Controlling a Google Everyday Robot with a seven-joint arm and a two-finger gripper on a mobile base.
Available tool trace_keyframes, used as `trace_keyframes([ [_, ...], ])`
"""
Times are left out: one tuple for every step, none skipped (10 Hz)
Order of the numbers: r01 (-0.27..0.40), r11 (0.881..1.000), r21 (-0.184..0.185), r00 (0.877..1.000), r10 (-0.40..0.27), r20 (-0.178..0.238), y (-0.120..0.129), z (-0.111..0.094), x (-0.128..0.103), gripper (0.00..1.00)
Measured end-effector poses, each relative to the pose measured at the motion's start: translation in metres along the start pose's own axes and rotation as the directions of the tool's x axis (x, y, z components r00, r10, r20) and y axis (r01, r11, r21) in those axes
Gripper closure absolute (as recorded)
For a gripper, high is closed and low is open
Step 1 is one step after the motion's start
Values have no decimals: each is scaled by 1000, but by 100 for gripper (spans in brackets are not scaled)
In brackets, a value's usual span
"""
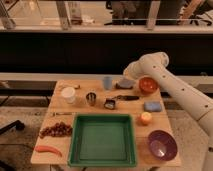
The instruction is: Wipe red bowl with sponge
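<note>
The red bowl (148, 84) stands at the back right of the wooden table (62, 117). My gripper (127, 81) comes in from the right on the white arm and sits just left of the bowl, high over the table. It is shut on the sponge (125, 83), a pale grey-blue pad that hangs beside the bowl's left rim, outside the bowl.
A green tray (102, 159) fills the front middle. A purple bowl (162, 144), an orange (145, 118) and a brighter blue pad (153, 106) are on the right. A blue cup (107, 82), metal cup (91, 98), white cup (68, 95), dark block (110, 104), grapes (56, 130) and a red pepper (48, 149) lie elsewhere.
</note>
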Motion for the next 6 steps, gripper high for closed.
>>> trace_keyframes([
  [-17,1000,-12,999,16,-32,15,-10,14,89],
  [-26,999,-19,998,25,-51,23,-15,22,89],
  [-34,999,-27,997,32,-68,31,-18,31,89],
  [-39,998,-38,996,36,-79,37,-16,37,89],
  [-43,998,-46,995,39,-87,40,-13,43,89],
  [-50,997,-52,995,45,-94,45,-10,48,89],
])
